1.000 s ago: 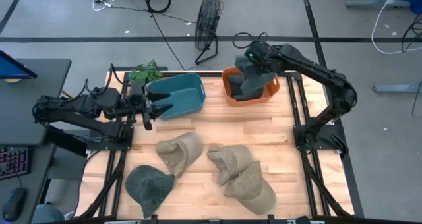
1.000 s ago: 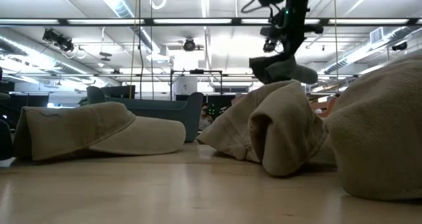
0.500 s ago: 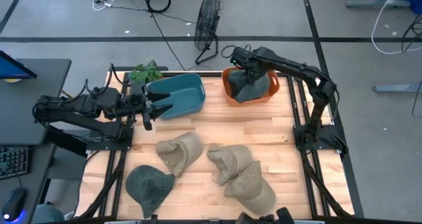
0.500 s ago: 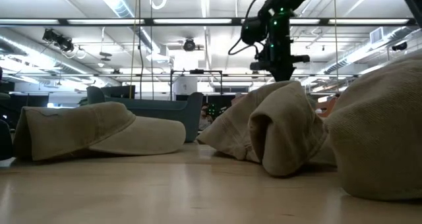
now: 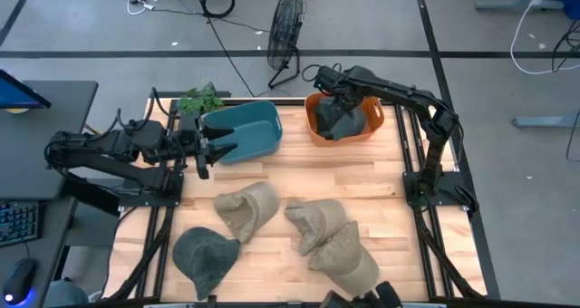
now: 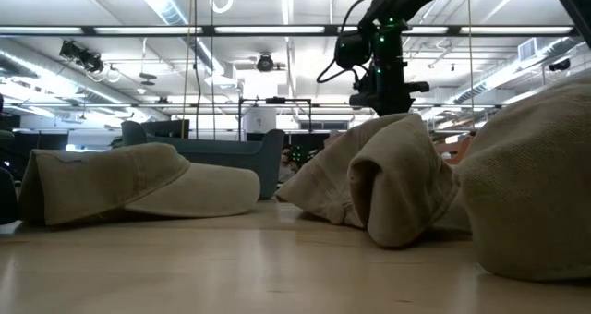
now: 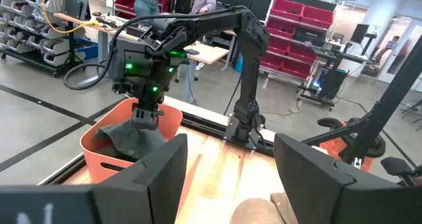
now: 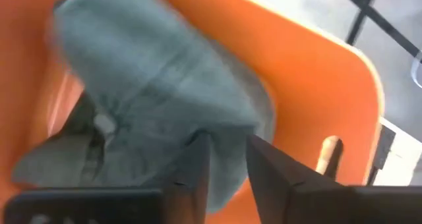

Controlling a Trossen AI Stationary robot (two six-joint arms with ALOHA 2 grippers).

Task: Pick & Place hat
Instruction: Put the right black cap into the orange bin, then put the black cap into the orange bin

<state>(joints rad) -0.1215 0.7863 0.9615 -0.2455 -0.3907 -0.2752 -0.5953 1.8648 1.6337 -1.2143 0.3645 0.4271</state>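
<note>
while being released, grey hat (image 8: 158,112) fills orange bin (image 8: 316,99).

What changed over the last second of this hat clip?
The right gripper came down from above the orange bin, lowering the dark green hat into it; its jaws are now letting go of the fabric. The left gripper stayed at the blue bin, and the four hats on the table did not move.

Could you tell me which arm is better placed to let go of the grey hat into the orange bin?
The right arm: its tool already sits down inside the orange bin, releasing the grey hat. The left tool waits by the blue bin, across the table.
</note>
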